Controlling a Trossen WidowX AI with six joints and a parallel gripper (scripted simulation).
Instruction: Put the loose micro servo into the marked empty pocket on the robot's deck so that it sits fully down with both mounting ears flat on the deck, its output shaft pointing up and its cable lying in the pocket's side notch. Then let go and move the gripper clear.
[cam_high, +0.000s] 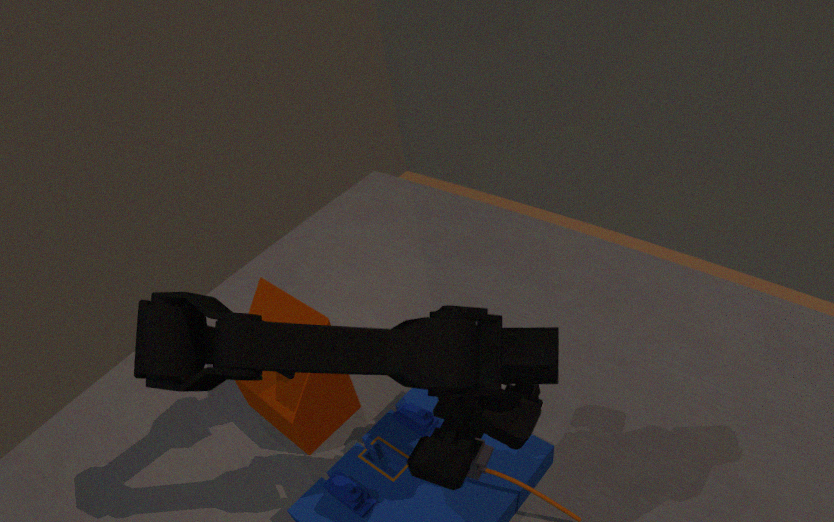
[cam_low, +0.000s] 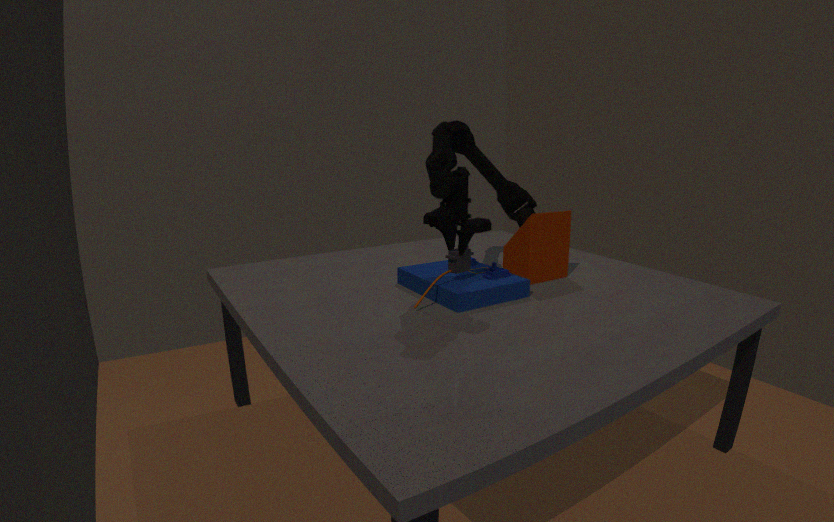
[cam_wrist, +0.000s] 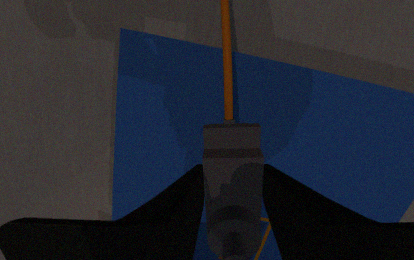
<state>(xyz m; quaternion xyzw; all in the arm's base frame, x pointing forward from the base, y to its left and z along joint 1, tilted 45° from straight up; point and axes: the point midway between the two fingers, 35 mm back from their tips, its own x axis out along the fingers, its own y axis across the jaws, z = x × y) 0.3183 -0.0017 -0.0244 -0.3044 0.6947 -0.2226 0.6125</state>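
The loose grey servo (cam_high: 481, 460) (cam_low: 459, 261) (cam_wrist: 232, 187) is between the fingers of my gripper (cam_low: 456, 249) (cam_wrist: 232, 171), which is shut on its sides. It appears slightly above the blue deck (cam_high: 535, 458) (cam_low: 492, 297) (cam_wrist: 145, 125). A round raised part faces the wrist camera, so the shaft side seems up. The orange cable (cam_high: 532, 490) (cam_low: 430, 288) (cam_wrist: 227, 75) leaves the end away from the pocket and hangs past the deck edge. The pocket's orange outline (cam_high: 376, 467) (cam_wrist: 263, 240) is beside the gripper in the top view; the pocket is mostly out of the wrist view.
Two blue servo shapes (cam_high: 417, 413) (cam_high: 347, 492) sit on the deck on either side of the outlined pocket. A tall orange block (cam_high: 332, 400) (cam_low: 544, 249) stands beside the deck, under the arm in the top view. The grey table (cam_high: 615, 320) (cam_low: 584, 363) carries both.
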